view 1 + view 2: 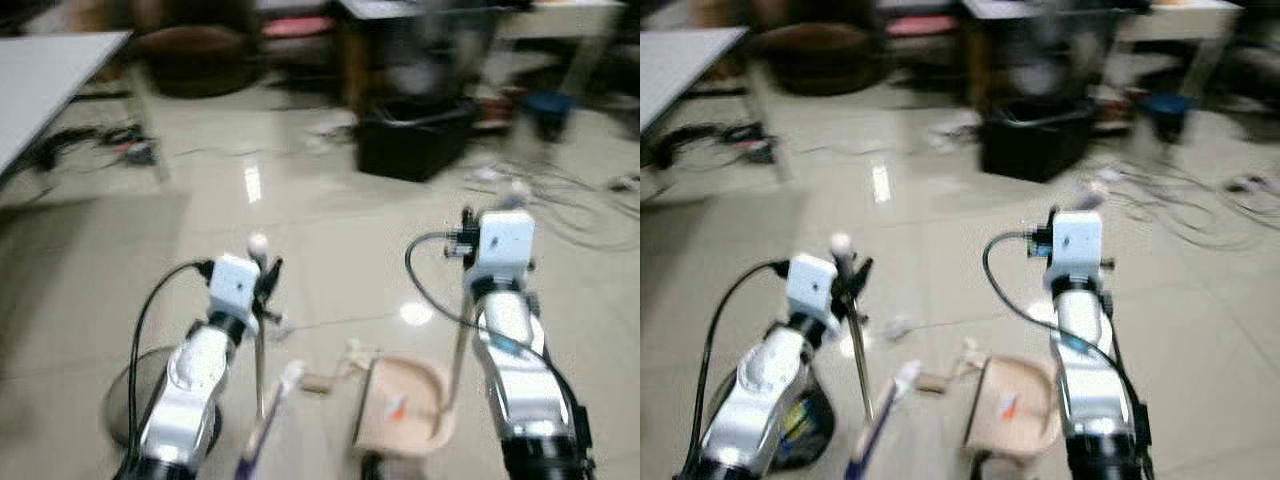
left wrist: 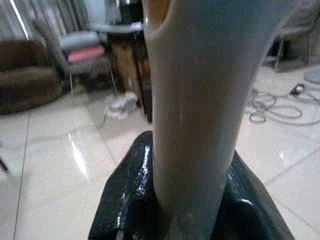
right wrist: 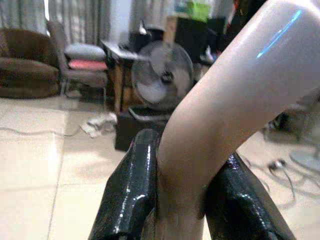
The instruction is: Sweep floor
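In the blurred eye views, the dustpan (image 1: 405, 405) lies on the tiled floor (image 1: 330, 260) near the robot, with the broom (image 1: 262, 330) just to its left, held upright by the left gripper (image 1: 268, 278). The left wrist view shows black fingers (image 2: 125, 200) clamped on that pale broom handle. The right wrist view shows the right gripper (image 3: 187, 200) closed around the curved dustpan handle (image 3: 225, 110).

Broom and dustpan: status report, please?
Left end effector shut on beige broom handle. Right end effector shut on beige plastic dustpan handle. Black bin ahead.
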Robot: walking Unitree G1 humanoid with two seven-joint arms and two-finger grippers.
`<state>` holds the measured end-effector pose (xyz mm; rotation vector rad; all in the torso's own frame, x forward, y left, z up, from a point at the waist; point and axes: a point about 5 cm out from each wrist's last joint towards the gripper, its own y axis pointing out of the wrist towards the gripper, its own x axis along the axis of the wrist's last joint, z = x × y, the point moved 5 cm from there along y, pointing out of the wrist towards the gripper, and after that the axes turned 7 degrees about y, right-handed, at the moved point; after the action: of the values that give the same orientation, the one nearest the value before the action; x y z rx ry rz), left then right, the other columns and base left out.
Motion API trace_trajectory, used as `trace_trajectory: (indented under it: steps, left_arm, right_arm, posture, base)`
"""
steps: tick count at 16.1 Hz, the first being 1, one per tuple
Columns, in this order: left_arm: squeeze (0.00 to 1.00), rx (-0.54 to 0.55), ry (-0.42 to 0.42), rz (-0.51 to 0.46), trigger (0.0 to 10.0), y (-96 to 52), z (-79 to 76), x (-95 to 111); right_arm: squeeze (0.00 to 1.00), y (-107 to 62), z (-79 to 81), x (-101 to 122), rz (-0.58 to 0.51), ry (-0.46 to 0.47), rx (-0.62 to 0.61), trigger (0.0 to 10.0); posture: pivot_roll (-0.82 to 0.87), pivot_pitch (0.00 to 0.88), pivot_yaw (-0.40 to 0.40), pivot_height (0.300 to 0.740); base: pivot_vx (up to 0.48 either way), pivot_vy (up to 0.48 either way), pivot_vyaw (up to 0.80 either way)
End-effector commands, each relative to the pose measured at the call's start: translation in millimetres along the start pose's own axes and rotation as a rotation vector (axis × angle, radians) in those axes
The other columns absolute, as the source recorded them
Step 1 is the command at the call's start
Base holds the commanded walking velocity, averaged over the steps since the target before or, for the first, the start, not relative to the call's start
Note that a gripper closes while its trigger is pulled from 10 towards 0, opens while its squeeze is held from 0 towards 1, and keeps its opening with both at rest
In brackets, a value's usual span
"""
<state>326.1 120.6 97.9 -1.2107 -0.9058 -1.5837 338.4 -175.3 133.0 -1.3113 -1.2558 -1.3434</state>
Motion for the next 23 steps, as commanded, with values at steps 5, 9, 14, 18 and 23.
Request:
trace_trajectory:
  steps: [5,9,14,18,23]
  left_arm:
    - [0.00,0.066,0.032,-0.078,10.0,0.5,13.1,16]
    - [0.00,0.122,0.059,-0.072,10.0,1.6,22.1,16]
    - [0.00,0.159,0.053,-0.058,10.0,0.8,26.2,15]
    - [0.00,0.161,0.054,-0.054,10.0,1.6,23.2,15]
    - [0.00,0.167,0.058,-0.049,10.0,1.6,23.5,14]
  right_arm:
    - [0.00,3.8,-1.0,10,-0.019,0.002,0.012,10.0]
    - [0.00,2.6,1.0,5,-0.008,0.005,0.022,10.0]
    - [0.00,2.1,7.9,0,0.014,0.013,0.080,10.0]
    - [0.00,1.3,8.0,0,0.008,0.050,0.075,10.0]
    - [0.00,-1.6,11.2,-3,0.016,0.049,0.101,10.0]
  posture:
    - [-0.14,0.000,0.049,0.740]
    - [-0.14,0.000,0.051,0.740]
    - [-0.13,0.000,0.051,0.740]
    - [-0.12,0.000,0.054,0.740]
    - [-0.12,0.000,0.055,0.740]
  base:
    - [0.000,0.000,-0.80]
    - [0.073,0.000,-0.12]
    - [0.341,0.000,0.25]
    - [0.369,0.000,0.38]
    - [0.368,0.000,0.00]
